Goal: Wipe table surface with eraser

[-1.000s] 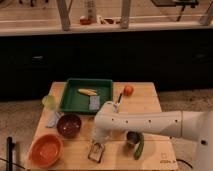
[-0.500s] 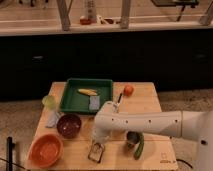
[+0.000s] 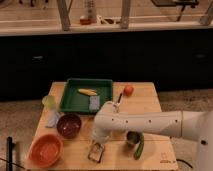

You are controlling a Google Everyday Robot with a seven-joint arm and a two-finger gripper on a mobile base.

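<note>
Nothing moved; gripper point(image 3: 98, 145) still over eraser point(image 3: 96, 152), no legible labels.

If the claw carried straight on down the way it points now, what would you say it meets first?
Most likely the eraser, which lies directly under the claw at the front of the table surface. The two look touching or nearly so, though depth is unclear from this view.

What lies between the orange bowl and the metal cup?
In the camera view, the eraser lies between the orange bowl and the cup, with the claw over it.
</note>
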